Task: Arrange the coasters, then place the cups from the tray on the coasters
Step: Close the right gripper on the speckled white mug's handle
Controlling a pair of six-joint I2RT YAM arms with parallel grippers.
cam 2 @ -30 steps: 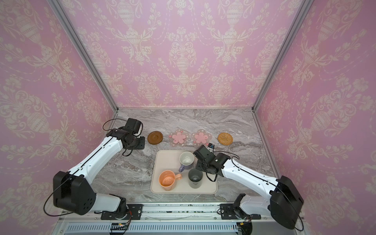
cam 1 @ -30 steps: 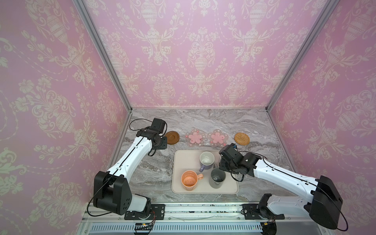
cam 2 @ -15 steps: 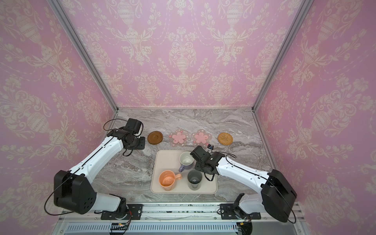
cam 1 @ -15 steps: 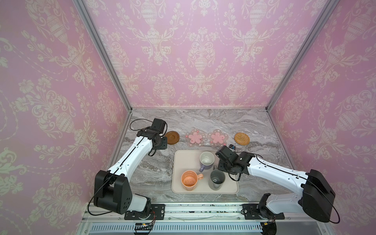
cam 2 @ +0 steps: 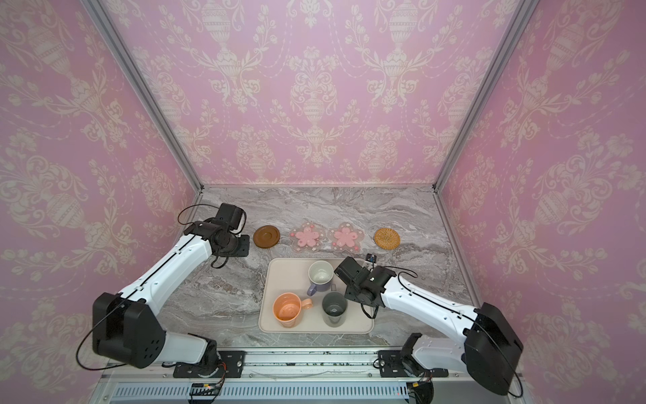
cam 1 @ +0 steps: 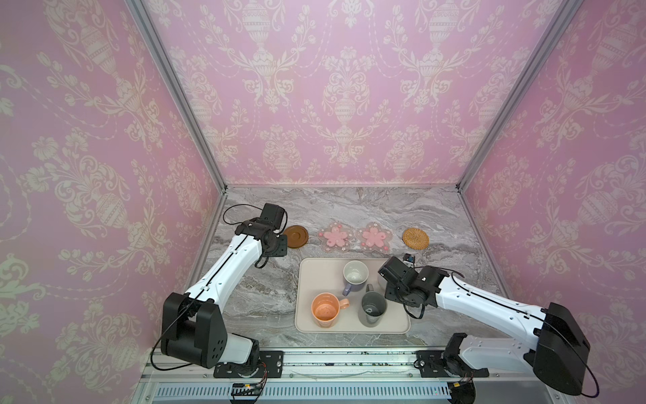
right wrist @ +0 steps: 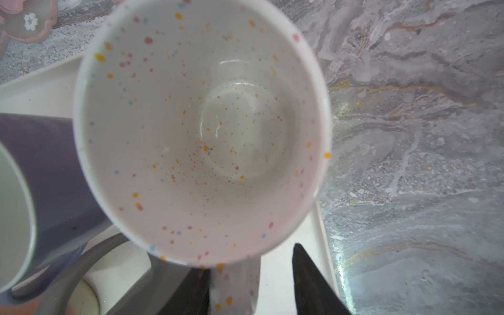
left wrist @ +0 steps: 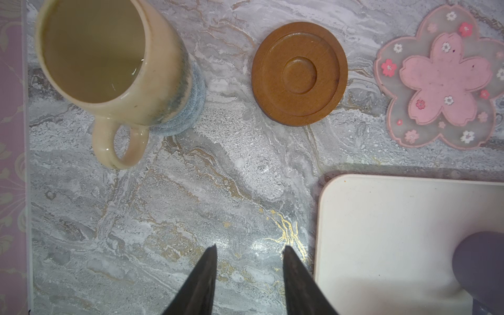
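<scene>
The left gripper [left wrist: 249, 248] hangs empty over the marble table [left wrist: 163, 196], jaws apart, near the cream mug [left wrist: 92, 51] on its blue coaster [left wrist: 188, 109]. The right gripper [right wrist: 253, 259] straddles the speckled mug's [right wrist: 201, 131] handle (a gap shows on one side) at the tray's [right wrist: 32, 87] corner.

Behind the tray [cam 1: 314, 280], coasters [cam 1: 335, 237] are lying in a row; mugs [cam 1: 356, 273] are standing in it. Left of the row, one mug [left wrist: 95, 54] is sitting on its coaster [left wrist: 191, 106].
</scene>
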